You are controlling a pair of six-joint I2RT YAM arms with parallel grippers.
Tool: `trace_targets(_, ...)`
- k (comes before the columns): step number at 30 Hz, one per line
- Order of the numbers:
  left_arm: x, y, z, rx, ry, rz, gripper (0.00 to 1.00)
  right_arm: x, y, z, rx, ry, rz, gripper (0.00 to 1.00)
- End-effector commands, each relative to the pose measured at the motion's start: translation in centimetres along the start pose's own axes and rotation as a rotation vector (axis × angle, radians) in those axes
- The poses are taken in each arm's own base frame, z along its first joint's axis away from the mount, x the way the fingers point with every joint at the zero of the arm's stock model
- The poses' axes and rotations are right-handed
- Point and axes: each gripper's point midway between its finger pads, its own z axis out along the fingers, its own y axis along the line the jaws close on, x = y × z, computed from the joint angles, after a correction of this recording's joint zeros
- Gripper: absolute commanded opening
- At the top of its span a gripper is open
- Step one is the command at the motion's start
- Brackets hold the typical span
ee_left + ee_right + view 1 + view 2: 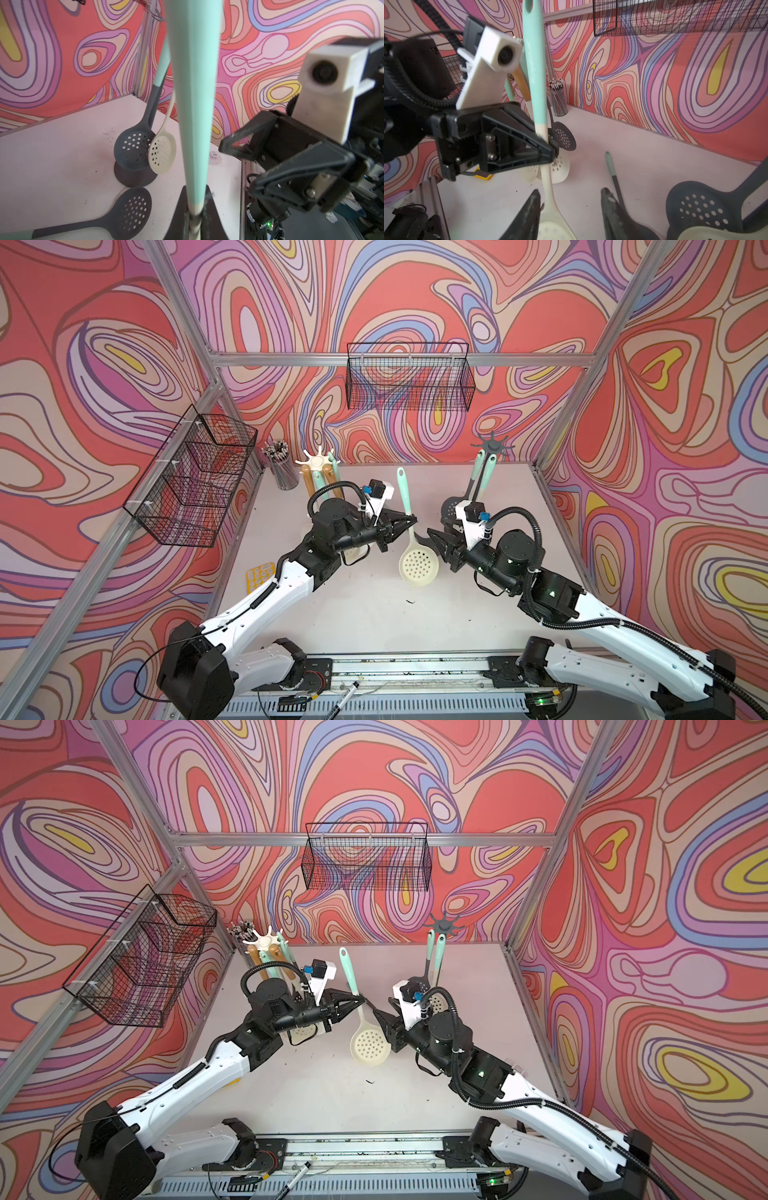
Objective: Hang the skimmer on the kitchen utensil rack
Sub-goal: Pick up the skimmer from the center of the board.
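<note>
Looked like the handover step, left hand to right. Your left hand point(409, 520) was clenched on the skimmer point(418, 567) right where the mint handle met the cream neck. It held the skimmer near upright, head down, hole point(400, 472) at the top. Your right hand point(569, 196) was released, with the neck still outside its spread jaws and nothing gripped. The skimmer sat mid-scene between the two arms. I couldn't tell whether its head touched the surface point(374, 614) or hung just off it.

There were two racks at the back — the white rack point(318, 459) on the left arm's side and the dark rack point(492, 445) on the right arm's. The task didn't say which. The white one was crowded with utensils. The dark one carried two skimmers and showed several bare prongs, though it was the farther one for the holding arm.

My read on doing it well:
- You needed the right hand moved in and closed on the skimmer first. A brush there could twist the skimmer in that single pinch.
- The grip was low, so the hole end stood far above the hand and would likely swing — slow travel, no wrist flicks.
- You wanted the hole turned to face a bare prong and lifted above the prong tip, then moved in and lowered.
- The left hand should have let go only once the right hand had gripped the skimmer.
- The main risk was knocking the utensils already hanging, so a prong on the near, open side was the safer pick.
</note>
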Motion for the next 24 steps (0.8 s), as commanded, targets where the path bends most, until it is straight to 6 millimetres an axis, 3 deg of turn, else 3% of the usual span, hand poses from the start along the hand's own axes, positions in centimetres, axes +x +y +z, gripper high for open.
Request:
trace_targets(1, -3.1, 1.4, 0.5, -0.090, -0.102, -0.047, 0.00, 0.5, -0.1, 0.9, 0.012, -0.033, 0.005, 0.47)
trace_targets(8, -3.0, 2.7, 1.6, -0.168, -0.093, -0.051, 0.01, 1.4, 0.1, 3.1, 0.009, -0.038, 0.000, 0.47)
trace_targets(18, -2.0, 2.1, 2.6, -0.177, -0.058, -0.036, 0.03, 1.3, -0.5, 6.0, 0.080, -0.023, -0.059, 0.46)
trace_targets(24, -1.8, 1.8, 2.4, -0.178, -0.048, -0.035, 0.04, 1.6, -1.4, 7.4, 0.143, -0.009, -0.080, 0.38)
